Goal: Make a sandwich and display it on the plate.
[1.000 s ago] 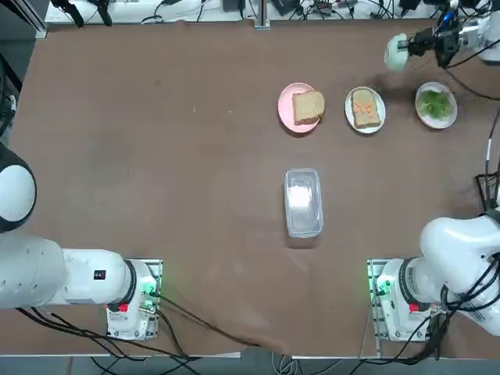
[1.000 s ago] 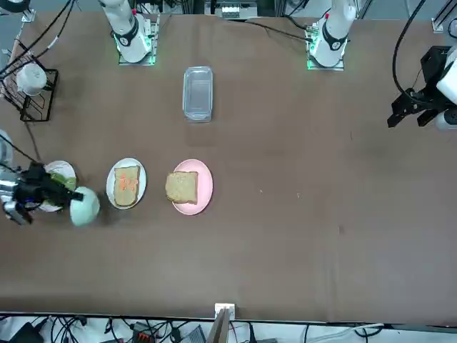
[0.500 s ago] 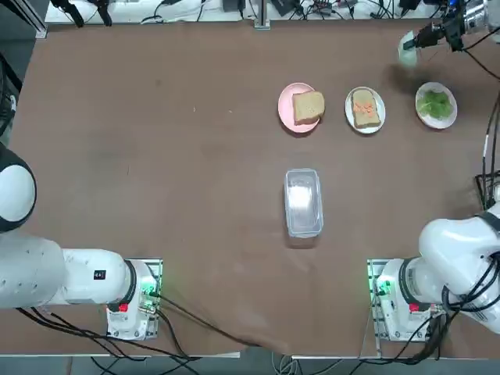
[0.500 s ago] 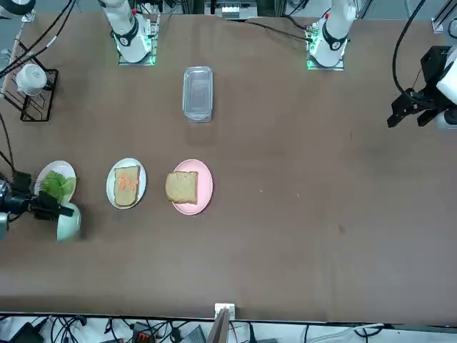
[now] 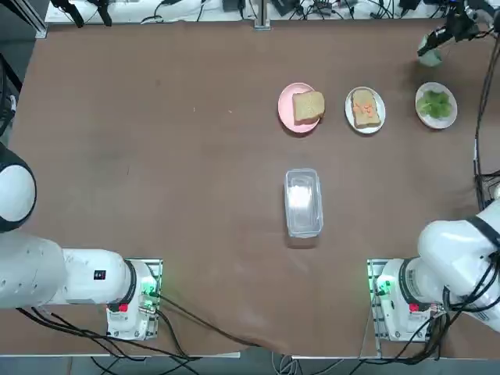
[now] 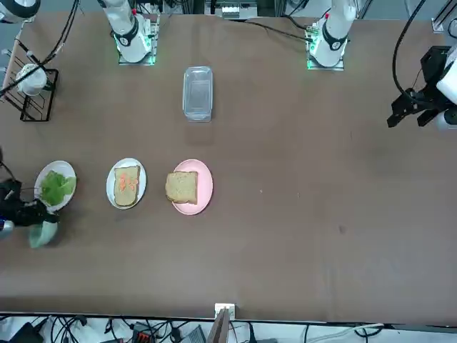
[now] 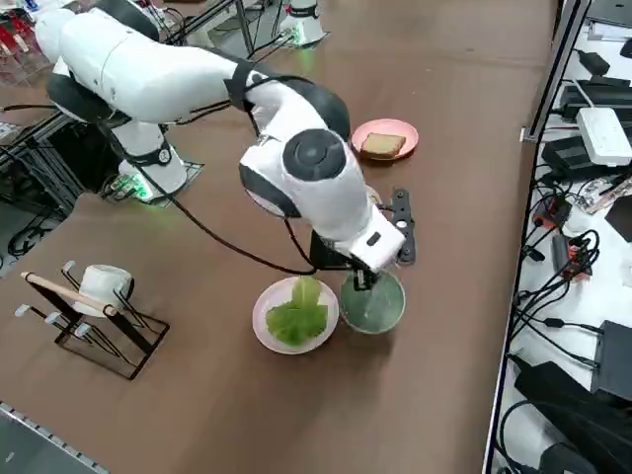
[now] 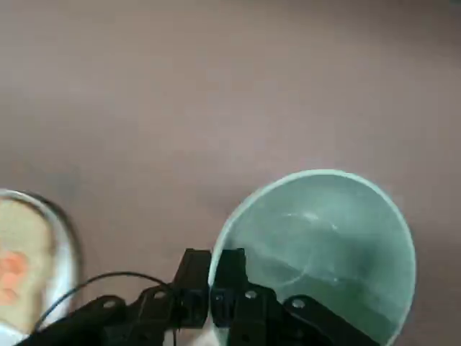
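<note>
My right gripper [image 7: 363,280] is shut on the rim of a pale green bowl [image 7: 374,305], holding it low over the table's far right corner [image 5: 429,49], just beyond the lettuce plate. The wrist view shows the fingers [image 8: 230,277] pinching the bowl's rim [image 8: 324,238]. A toasted bread slice with orange-red bits [image 5: 365,108] lies on a small white plate [image 5: 365,125]. Lettuce [image 5: 434,102] lies on a second white plate [image 5: 448,119]. A plain bread slice [image 5: 308,105] rests on a pink plate [image 5: 287,107]. No stacked sandwich shows.
A clear lidded plastic container [image 5: 303,201] sits mid-table, nearer the arms' bases. A wire rack with a white mug [image 7: 94,296] stands at the table's right edge. Cables and devices [image 7: 592,128] lie beyond the far edge.
The right gripper has carried the green bowl rightward and farther out, from beside the bread plate to past the lettuce plate. The plates and food have not moved.
</note>
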You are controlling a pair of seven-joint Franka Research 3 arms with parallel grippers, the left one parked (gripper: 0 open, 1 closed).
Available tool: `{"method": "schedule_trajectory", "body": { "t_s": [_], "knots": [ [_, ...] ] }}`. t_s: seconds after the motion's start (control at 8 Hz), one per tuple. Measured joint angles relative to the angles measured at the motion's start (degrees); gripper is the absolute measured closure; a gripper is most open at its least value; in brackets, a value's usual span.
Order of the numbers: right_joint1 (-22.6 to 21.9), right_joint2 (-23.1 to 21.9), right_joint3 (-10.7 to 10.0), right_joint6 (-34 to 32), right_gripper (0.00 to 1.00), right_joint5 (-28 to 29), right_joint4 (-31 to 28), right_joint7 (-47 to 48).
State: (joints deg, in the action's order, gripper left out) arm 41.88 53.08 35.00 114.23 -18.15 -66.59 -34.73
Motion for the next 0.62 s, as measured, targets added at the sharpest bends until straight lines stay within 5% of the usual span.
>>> {"method": "schedule_trajectory", "body": {
  "t_s": [0.25,0.62],
  "knots": [
    [-1.5,0.8,-0.1,1.7,0.95,-10.4,0.0,1.8],
    [-3.2,2.5,-1.3,3.0,0.95,-13.7,0.0,3.3]
  ]
}}
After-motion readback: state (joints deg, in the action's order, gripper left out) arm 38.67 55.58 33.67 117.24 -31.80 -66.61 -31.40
